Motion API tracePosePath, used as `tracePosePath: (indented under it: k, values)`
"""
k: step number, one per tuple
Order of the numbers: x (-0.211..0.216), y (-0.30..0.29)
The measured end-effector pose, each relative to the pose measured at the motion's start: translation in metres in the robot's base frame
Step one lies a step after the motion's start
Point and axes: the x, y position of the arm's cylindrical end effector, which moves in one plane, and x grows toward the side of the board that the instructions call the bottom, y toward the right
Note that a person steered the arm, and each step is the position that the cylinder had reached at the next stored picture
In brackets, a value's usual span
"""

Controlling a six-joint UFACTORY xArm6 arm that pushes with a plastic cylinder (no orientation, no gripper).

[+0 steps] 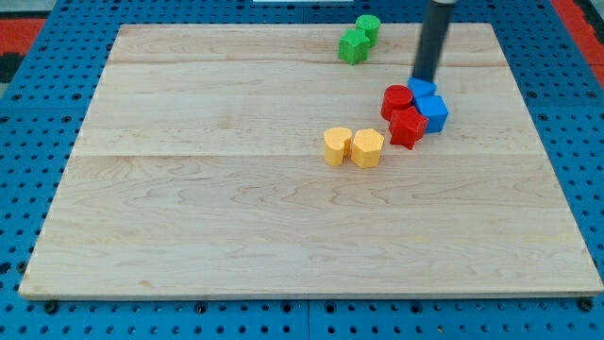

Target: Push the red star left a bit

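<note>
Camera view, my tip (424,78) bare rod, clamping nothing, touching blue block (430,104), red star (408,127) adjoining, near desk's top-right corner.

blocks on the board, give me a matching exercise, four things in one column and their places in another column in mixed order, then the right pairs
Things:
1. green blocks
2. yellow blocks
3. red star
4. my tip

Places:
A. near the board's middle, a side-by-side pair
B. at the view's top edge of the board
C. just above the blue blocks, at the cluster's upper side
D. lower part of the red and blue cluster, below the red cylinder

Pairs: 1-B, 2-A, 3-D, 4-C
</note>
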Motion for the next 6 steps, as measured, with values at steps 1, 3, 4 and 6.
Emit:
tracePosePath:
  k: [1,3,4,6]
  values:
    - [0.039,0.059]
    - [0.078,0.029]
    - [0.078,-0.038]
    - [0.052,-0.057]
